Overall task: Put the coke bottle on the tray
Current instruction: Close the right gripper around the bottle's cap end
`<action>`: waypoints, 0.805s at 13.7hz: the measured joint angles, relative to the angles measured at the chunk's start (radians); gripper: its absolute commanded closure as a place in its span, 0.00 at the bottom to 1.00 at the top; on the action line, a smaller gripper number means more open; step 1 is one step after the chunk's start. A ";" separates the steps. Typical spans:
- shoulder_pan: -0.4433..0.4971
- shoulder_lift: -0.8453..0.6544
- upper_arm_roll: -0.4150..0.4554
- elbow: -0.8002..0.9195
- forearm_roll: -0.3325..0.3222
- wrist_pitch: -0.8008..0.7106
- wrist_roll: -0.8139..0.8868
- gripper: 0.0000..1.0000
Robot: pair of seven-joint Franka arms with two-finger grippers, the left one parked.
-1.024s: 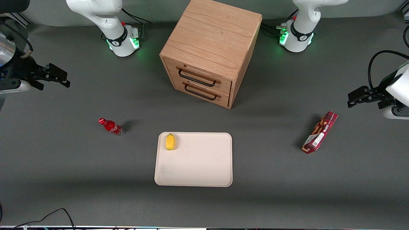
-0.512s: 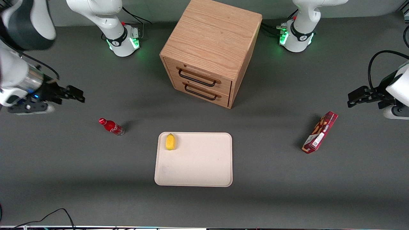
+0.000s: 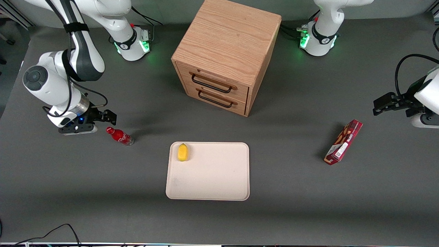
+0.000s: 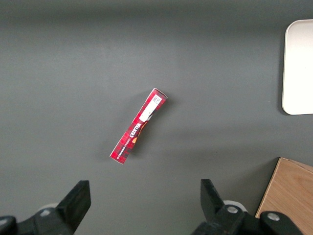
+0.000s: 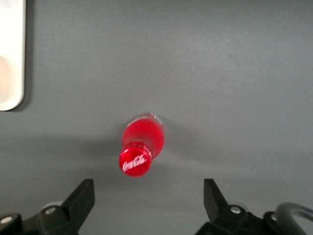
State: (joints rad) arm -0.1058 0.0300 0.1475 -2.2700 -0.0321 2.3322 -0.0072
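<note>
The coke bottle (image 3: 119, 136) is small, slim and red with a red cap; it stands upright on the grey table beside the tray, toward the working arm's end. The right wrist view looks down on its cap and red body (image 5: 142, 142). The tray (image 3: 219, 178) is large, flat and cream-white, in the middle of the table nearer the front camera than the drawer cabinet; its edge shows in the right wrist view (image 5: 11, 73). My right gripper (image 3: 106, 118) is open and empty, above the table just beside the bottle's cap; the bottle sits just ahead of the open gripper (image 5: 146, 196).
A yellow lemon-like object (image 3: 182, 152) lies in a tray corner. A wooden two-drawer cabinet (image 3: 224, 55) stands farther from the camera than the tray. A red snack box (image 3: 343, 142) lies toward the parked arm's end and shows in the left wrist view (image 4: 138, 125).
My right arm has swung in from the table's edge toward the bottle and dropped lower; the gripper now hovers beside the bottle's cap. The bottle and tray have not moved.
</note>
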 measured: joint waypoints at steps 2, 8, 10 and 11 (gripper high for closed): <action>-0.001 0.023 0.000 0.000 -0.009 0.030 0.000 0.13; -0.001 0.052 0.005 0.000 -0.009 0.072 0.000 0.59; -0.001 0.054 0.007 0.000 -0.009 0.079 0.000 1.00; -0.001 0.054 0.010 0.000 -0.009 0.080 0.000 1.00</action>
State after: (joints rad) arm -0.1064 0.0845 0.1576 -2.2698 -0.0416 2.4123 -0.0069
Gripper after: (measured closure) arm 0.515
